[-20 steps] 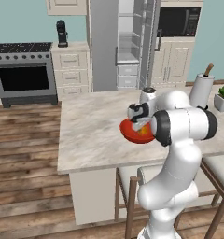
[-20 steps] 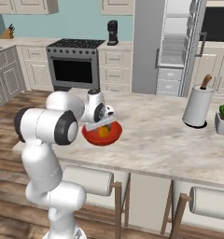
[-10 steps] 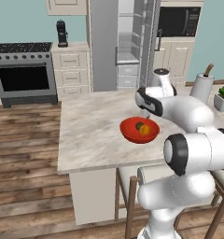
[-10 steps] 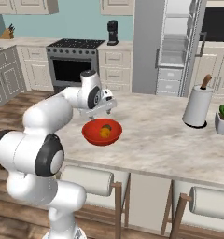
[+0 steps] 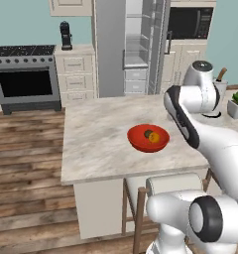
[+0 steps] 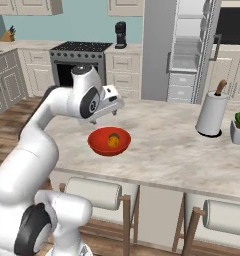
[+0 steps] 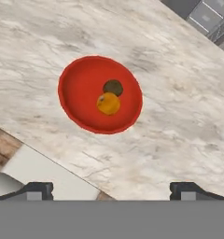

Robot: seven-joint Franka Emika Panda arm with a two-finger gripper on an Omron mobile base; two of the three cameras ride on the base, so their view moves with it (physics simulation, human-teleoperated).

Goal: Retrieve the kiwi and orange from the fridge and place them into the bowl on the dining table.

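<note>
On the marble bench (image 7: 179, 116), the tool (image 7: 111, 189) hangs spread and empty, the bowl (image 7: 74, 91) holding orange (image 7: 108, 103) and kiwi (image 7: 113, 87) at its twelve o'clock.

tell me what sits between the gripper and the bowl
Nothing: in the hand view, only bare dining table marble lies between the open gripper and the bowl.

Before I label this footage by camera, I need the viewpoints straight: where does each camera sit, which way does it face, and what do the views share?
Left base view: behind the arm's left, facing the dining table and open fridge; white arm at right.
Right base view: behind its right, same direction; arm at left, gripper above the table.
Hand view: on the hand, looking down on the table; open finger tips at bottom.
Shared: the bowl holding the orange and kiwi.
</note>
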